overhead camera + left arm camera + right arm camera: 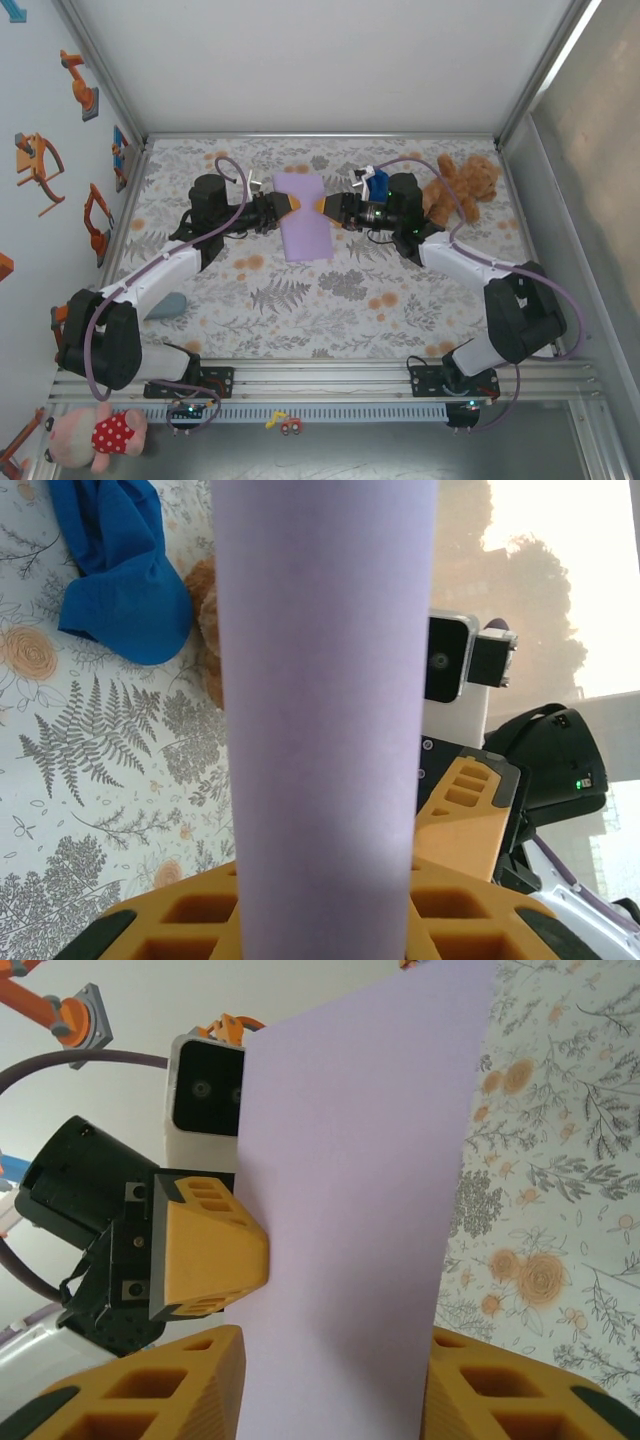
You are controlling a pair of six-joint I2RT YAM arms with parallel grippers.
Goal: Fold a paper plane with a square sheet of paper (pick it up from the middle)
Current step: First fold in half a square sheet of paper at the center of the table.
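Top view, paper: here's the paper [305, 225], a lavender oblong mid-table [330, 300], long side running away from the arms, caught between the two grippers.
Top view, left gripper: the left gripper [286, 207] reaches in from the left, its orange tip over the paper's left edge.
Top view, right gripper: the right gripper [324, 205] comes in from the right with its tip over the right edge, straight opposite its partner.
Top view, bear: the bear [462, 188] lies beyond the right wrist, well apart from the paper.
Top view, cloth: the blue cloth [377, 183] peeks out at the far side of that wrist.
Left wrist, paper: a broad lavender band runs up the middle, off the table, filling the gap between the gripper's own yellow fingers [170, 925].
Left wrist, jaws: barely parted and clamped on the paper.
Left wrist, opposite: one yellow finger [465, 800] of the right gripper meets the band's right edge.
Left wrist, background: cloth and a sliver of bear on the table, to the left of the band.
Right wrist, paper: the sheet rises from between this gripper's own fingers [150, 1390] and slants to the top edge, with wall to its left and table to its right.
Right wrist, jaws: partway open, a finger on either side of the paper; whether they pinch it, I cannot tell.
Right wrist, opposite: one of the left gripper's yellow fingers [205, 1250] presses flat on the paper's left edge.
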